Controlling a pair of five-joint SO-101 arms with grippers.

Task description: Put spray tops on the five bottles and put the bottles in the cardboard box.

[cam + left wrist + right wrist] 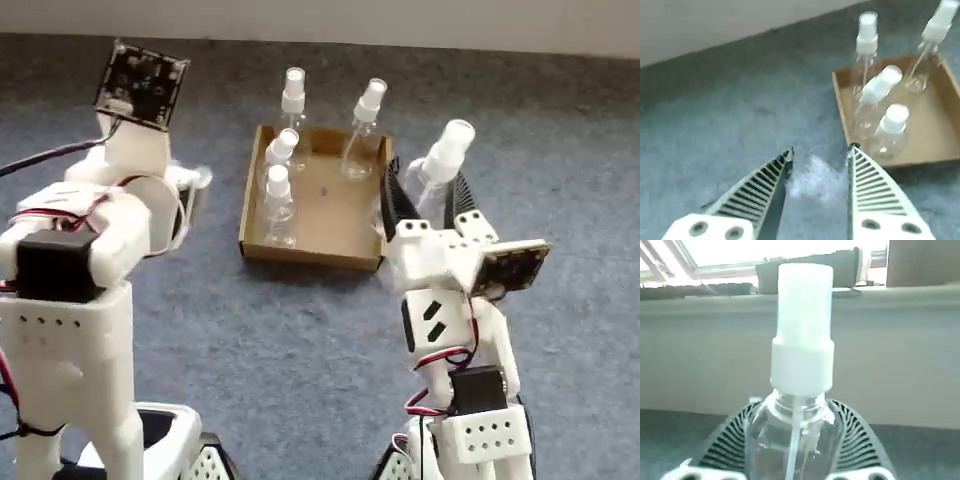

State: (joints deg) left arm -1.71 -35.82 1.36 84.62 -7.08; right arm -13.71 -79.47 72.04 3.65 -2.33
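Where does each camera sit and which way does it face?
High view: fixed above, behind the left arm and right arm, looking down at the cardboard box; both show.
Left wrist view: on the left arm, looking past its open left claw toward the box.
Right wrist view: on the right arm, looking level past the right claw and held bottle at a wall.
Shared: the box, in high and left wrist views.

Four bottles (277,205) in cardboard box (330,215), fifth bottle (441,160) in right end effector (425,178), just right of box
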